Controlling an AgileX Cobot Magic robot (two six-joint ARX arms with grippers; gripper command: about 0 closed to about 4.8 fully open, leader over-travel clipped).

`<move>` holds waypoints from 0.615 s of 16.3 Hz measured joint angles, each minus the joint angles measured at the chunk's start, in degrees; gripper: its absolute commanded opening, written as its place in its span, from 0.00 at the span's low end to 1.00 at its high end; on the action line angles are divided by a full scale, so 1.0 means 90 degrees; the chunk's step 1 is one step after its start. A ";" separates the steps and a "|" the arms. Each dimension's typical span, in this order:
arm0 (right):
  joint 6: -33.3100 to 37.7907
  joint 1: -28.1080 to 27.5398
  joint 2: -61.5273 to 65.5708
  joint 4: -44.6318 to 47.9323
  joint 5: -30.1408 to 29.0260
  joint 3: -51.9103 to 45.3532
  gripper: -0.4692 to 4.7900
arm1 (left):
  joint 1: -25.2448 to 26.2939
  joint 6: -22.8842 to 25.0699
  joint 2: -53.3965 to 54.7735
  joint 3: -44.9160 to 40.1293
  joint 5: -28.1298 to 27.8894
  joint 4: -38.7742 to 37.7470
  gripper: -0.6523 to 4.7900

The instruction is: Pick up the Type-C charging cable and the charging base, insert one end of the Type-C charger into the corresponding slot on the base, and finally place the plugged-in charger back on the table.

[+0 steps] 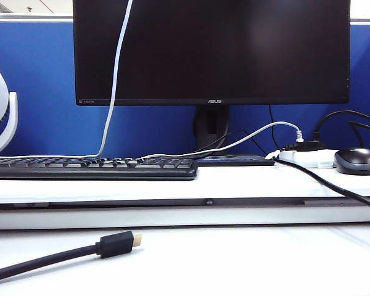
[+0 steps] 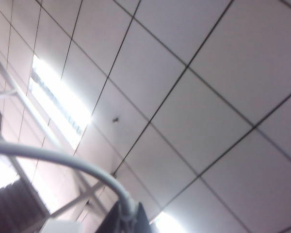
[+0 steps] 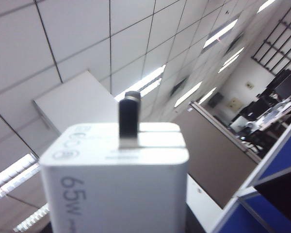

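The left gripper [image 2: 122,221] was clamped shut on the Type-C charging cable [image 2: 63,158]: its dark fingertips [image 2: 138,219] pinched the cord's end at the frame's edge, and from there the white cord arched up and away against the ceiling panels [image 2: 194,97].

The right gripper's own fingers stayed hidden, but the charging base [image 3: 114,184] filled its wrist view close up, held aloft, so it was gripped there, with a dark prong [image 3: 128,119] standing on its far face.

In the exterior view neither gripper showed; the white cord ran across the monitor [image 1: 234,49] down to the keyboard [image 1: 92,166] on the table [image 1: 234,259], where a black cable [image 1: 61,254] lay.
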 measured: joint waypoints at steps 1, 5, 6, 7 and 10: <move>-0.0163 0.0017 0.0039 -0.0024 -0.0022 -0.0002 0.08 | 0.0000 -0.0002 0.0002 0.0002 -0.0092 0.0163 0.12; 0.0359 0.0017 0.0024 0.0017 -0.0022 -0.0002 0.08 | 0.0000 0.0253 0.0000 0.0000 -0.0092 -0.0372 0.12; 0.0563 0.0017 -0.0012 0.0041 -0.0019 -0.0002 0.08 | 0.0000 0.0398 0.0007 0.0000 -0.0090 -0.0525 0.12; 0.0833 0.0015 -0.0061 0.0148 -0.0022 -0.0002 0.08 | 0.0000 0.0634 0.0010 0.0000 -0.0080 -0.0646 0.12; 0.1678 0.0039 -0.0121 0.0340 0.0328 0.0005 0.08 | 0.0000 0.2769 0.0012 0.0000 -0.0311 -0.0857 0.12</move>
